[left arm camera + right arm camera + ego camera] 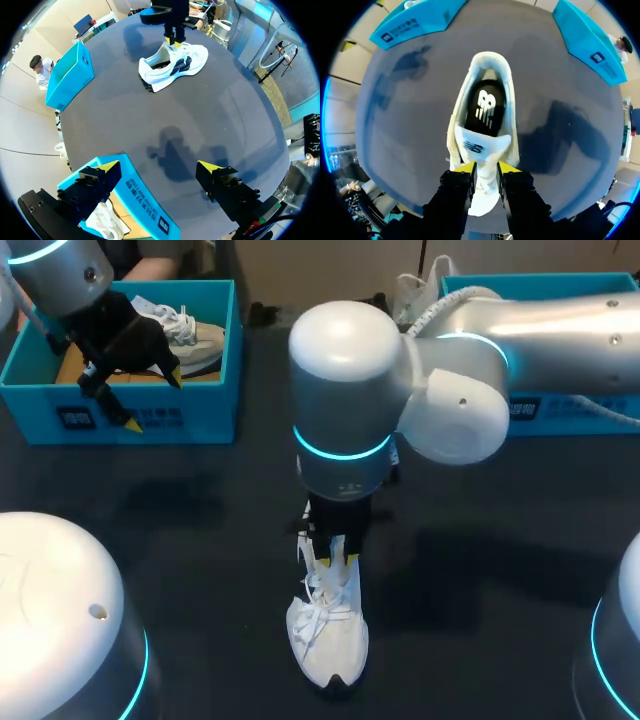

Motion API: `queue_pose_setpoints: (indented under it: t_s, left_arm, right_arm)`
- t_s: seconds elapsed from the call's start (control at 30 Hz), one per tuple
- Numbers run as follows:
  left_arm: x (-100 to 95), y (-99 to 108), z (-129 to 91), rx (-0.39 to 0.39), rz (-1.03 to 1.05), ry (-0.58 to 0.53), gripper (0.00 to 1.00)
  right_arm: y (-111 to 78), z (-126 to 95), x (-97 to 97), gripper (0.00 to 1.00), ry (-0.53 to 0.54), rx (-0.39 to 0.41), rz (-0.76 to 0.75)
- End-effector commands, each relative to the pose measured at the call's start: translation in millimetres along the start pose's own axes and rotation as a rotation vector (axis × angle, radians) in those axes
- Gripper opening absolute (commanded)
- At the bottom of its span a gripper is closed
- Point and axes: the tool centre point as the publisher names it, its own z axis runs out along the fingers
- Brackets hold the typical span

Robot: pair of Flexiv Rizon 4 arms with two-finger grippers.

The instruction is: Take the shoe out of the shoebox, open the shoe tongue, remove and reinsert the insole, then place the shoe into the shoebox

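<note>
A white shoe lies on the dark table near the front middle, toe towards the table's front edge. My right gripper pulls on its tongue. In the right wrist view my right gripper is shut on the shoe tongue, a yellow tip on each side. The black insole shows inside the shoe. My left gripper hangs open over the front wall of the left blue shoebox. Its fingers stand wide apart above the shoebox, far from the shoe.
Another pale shoe lies inside the left shoebox. A second blue box stands at the back right, partly behind my right arm; the same blue box shows in the left wrist view. Dark tabletop lies between the boxes and the shoe.
</note>
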Motion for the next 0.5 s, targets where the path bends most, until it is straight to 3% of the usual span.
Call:
queue_pose_setpoints:
  t_s: [0.03,0.2,0.5]
  left_arm:
    - [1.1,-0.1,0.0,-0.002,0.001,-0.001,1.0]
    - [1.1,-0.1,0.0,-0.002,0.001,-0.001,1.0]
    - [1.1,-0.1,0.0,-0.002,0.001,-0.001,1.0]
  right_arm:
    - [1.3,-11.6,1.9,0.24,0.003,-0.01,-0.025]
    - [4.1,-20.4,6.5,0.26,-0.035,-0.02,-0.065]
    - [29.3,7.8,-2.4,0.28,0.031,-0.012,-0.16]
